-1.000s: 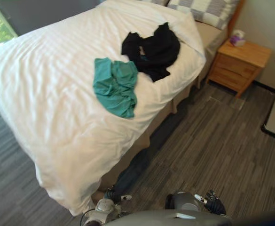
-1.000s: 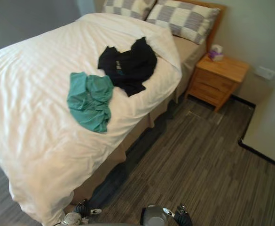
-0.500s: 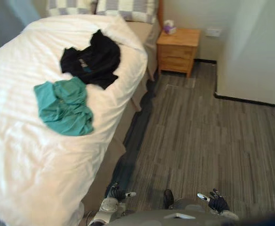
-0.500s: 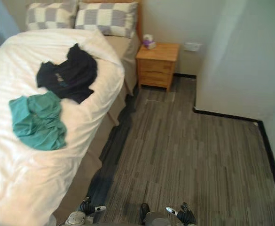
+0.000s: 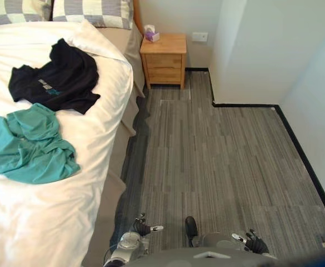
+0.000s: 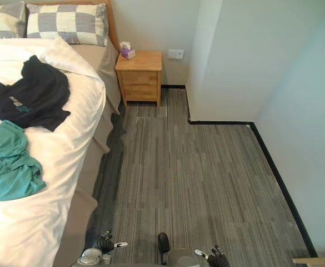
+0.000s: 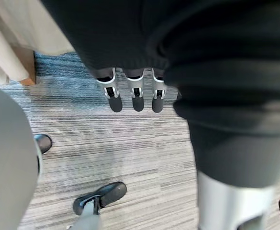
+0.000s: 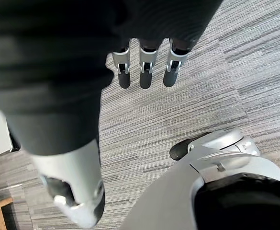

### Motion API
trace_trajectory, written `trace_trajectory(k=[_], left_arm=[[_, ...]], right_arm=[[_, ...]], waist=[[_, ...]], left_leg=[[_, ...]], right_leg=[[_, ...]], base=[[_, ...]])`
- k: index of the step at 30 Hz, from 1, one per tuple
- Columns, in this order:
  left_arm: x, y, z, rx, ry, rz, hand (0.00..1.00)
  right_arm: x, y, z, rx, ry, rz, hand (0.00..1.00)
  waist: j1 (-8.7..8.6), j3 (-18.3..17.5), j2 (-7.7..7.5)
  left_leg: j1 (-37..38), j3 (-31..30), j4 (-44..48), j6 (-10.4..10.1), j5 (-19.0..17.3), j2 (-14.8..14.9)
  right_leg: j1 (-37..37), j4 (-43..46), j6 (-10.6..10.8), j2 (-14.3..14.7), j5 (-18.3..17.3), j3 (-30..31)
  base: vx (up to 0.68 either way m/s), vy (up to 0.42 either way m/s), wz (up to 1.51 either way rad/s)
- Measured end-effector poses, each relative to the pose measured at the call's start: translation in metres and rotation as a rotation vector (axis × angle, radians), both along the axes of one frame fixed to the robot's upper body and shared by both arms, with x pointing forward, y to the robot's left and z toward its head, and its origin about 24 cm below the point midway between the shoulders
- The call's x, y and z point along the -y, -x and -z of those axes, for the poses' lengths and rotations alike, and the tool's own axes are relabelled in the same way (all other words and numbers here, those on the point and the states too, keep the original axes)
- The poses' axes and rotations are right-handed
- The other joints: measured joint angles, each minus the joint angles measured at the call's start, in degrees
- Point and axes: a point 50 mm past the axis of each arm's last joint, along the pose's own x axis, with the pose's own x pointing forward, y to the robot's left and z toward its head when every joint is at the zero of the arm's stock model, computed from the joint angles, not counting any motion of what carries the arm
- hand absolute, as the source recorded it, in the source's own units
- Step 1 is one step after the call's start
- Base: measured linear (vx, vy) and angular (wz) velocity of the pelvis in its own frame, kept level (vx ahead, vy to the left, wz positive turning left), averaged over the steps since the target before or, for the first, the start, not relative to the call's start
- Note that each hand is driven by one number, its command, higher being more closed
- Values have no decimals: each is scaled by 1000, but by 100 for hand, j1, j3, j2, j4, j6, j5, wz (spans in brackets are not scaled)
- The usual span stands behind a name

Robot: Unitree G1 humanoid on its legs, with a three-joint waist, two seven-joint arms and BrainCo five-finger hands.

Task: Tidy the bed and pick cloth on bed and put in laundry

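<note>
A crumpled teal cloth [image 5: 29,146] lies on the bed's white duvet [image 5: 45,222], near the bed's side edge. Just beyond it a black shirt [image 5: 54,78] is spread flat, touching the teal one. Both of my hands hang low over the floor, well away from the bed's clothes. The left hand [image 5: 141,228] is beside the bed's lower corner and its fingers [image 7: 136,98] point straight down, holding nothing. The right hand [image 5: 251,243] is further right, with fingers [image 8: 147,72] straight and empty too.
Checked pillows [image 5: 93,12] lie at the head of the bed. A wooden nightstand [image 5: 163,58] with a tissue box [image 5: 150,34] stands beside it. A white wall corner [image 5: 245,50] juts in at the far right. Grey striped floor [image 5: 218,156] stretches between bed and wall.
The camera has swung to the right: the bed has slid to the left of the picture and more floor and wall show. The clothes lie as before, and both hands stay low.
</note>
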Motion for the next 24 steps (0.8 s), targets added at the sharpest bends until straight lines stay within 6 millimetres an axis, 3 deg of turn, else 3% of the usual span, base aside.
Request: trace_trajectory(k=[2, 3, 4, 5, 7, 11, 15, 20, 21, 24], left_arm=[[1, 7, 2, -32, -2, -8, 0], [1, 8, 3, -40, -7, -39, 0], [1, 8, 3, -44, -7, -52, 0], [-1, 13, 4, -63, -13, -71, 0], [-4, 12, 4, -70, -21, -77, 0], [-1, 14, 5, -82, -17, -82, 0], [-2, 17, 5, -97, -17, -112, 0], [-8, 16, 5, -94, -11, -162, 0], [-6, 16, 8, -144, -8, -183, 0], [-6, 16, 8, -144, -8, -183, 0]], right_arm=[[2, -4, -1, 15, 2, -3, 0], [5, -7, -2, 21, 13, -8, 0], [6, -9, -3, 24, 14, -8, 0], [5, -9, -2, 26, 12, -5, 0], [5, -5, -1, 12, 11, -4, 0], [7, -7, -1, 9, -8, -19, 0], [8, -6, 0, -18, -15, -41, 0], [5, -4, 2, -51, -26, -43, 0], [6, -4, 5, -113, -34, -40, 0], [6, -4, 5, -113, -34, -40, 0]], waist=[[-17, -65, 113], [1, -48, 213], [4, -39, 228], [-16, -31, 209], [-2, -43, 117], [0, -41, 133], [21, -61, 104], [42, -36, 4], [174, -70, 96], [175, -70, 95]], left_leg=[[9, 251, -12, 48, -20, 39], [14, 408, 3, 60, -27, 103], [17, 436, 19, 61, -25, 110], [72, 445, 77, 57, -26, 73], [120, 367, 265, 57, 8, -47], [115, 310, 307, 94, 326, -83], [136, 270, 226, 116, 496, -61], [86, 185, 51, 14, 294, 5], [124, -171, -80, -229, 27, 178], [124, -171, -79, -229, 27, 178]], right_leg=[[-36, 133, -182, -77, -218, -498], [-308, 748, -232, -180, -531, -863], [-442, 1213, -224, -246, -692, -942], [-551, 1877, -190, -357, -1132, -959], [-605, 2222, -163, -377, -1326, -799], [-415, 1765, -87, -358, -1209, -628], [17, 773, -37, -257, -750, -508], [227, 1, 62, -122, -406, -503], [179, -5, -188, -73, -102, -1031], [179, -5, -188, -73, -103, -1031]], base=[[-39, 102, -33], [-1, 84, -42], [89, 66, -36], [121, 13, -19], [88, -17, -21], [6, -86, -20], [-20, -38, -13], [-69, 24, -3], [0, 0, 0], [0, 0, 0]])
